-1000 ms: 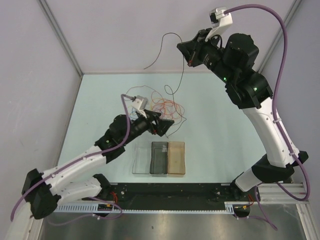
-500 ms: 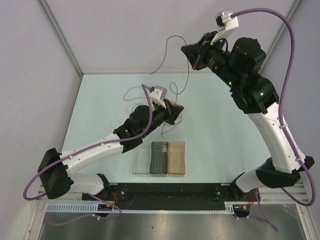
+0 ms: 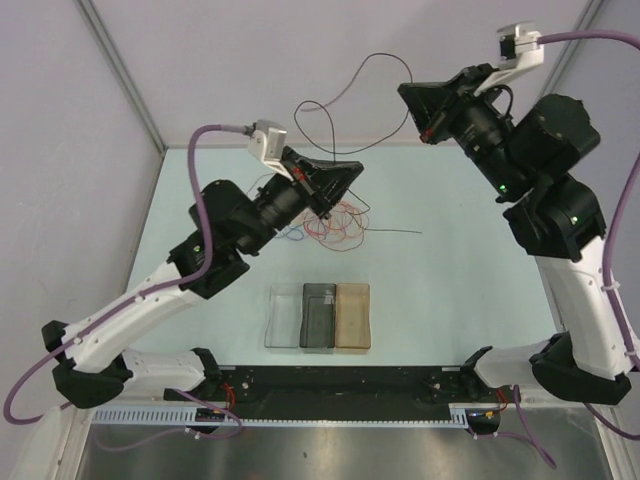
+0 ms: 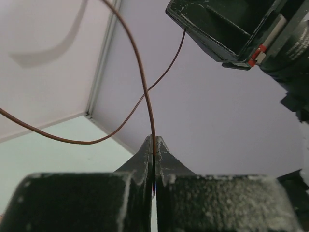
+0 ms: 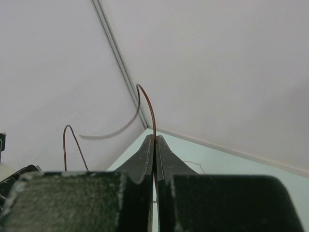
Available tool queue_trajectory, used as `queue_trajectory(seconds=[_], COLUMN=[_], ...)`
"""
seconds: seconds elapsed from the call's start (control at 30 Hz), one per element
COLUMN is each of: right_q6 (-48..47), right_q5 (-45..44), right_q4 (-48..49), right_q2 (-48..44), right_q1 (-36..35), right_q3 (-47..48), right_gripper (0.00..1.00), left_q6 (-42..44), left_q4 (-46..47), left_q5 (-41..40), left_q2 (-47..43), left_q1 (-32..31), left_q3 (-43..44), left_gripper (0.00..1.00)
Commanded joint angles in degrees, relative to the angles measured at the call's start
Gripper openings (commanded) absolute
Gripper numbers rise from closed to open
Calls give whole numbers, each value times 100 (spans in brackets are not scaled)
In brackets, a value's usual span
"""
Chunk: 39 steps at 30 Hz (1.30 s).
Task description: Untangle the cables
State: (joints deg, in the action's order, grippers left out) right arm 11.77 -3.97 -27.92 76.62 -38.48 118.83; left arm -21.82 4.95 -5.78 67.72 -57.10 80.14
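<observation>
both arms are up off the desk (image 3: 450, 270); the left end effector (image 4: 153, 145) is pinched tight on the dark brown wire (image 4: 150, 116); the right end effector (image 5: 154, 140), higher and toward the far right, is clamped on the same wire, which arcs through the air between them; the red, orange and blue cables (image 3: 335, 222) lie tangled on the desk below the left one, just beyond three small trays (image 3: 320, 315)

Clear bin (image 3: 285, 318), dark grey bin (image 3: 318, 316) and tan bin (image 3: 352, 316) touching in a row. All on pale green table (image 3: 450, 260), near its front edge.
</observation>
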Motion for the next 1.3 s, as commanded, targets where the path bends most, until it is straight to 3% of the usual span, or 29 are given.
queue_trajectory(seconds=[0.0, 0.23, 0.7, 1.1, 1.27], right_q6=[79, 343, 730, 844, 713], right_q5=[-131, -236, -816, -658, -702], right_q4=[244, 419, 542, 463, 542], right_q2=[-393, -1104, -1720, -1659, -1615], right_q1=[-28, -37, -63, -133, -169], right_q3=[-8, -1043, -2706, -3067, -2936], right_gripper=[0, 0, 0, 0, 0], left_q6=[-287, -340, -445, -727, -342], left_q4=[-179, -451, -1119, -1242, -1189], left_q5=[428, 17, -2760, -3087, -3113], left_q2=[-338, -549, -277, -400, -699], left_q1=[-178, -784, -2165, -2174, -2182], left_q3=[-85, -270, -604, -1141, -914], left_gripper=[0, 0, 0, 0, 0])
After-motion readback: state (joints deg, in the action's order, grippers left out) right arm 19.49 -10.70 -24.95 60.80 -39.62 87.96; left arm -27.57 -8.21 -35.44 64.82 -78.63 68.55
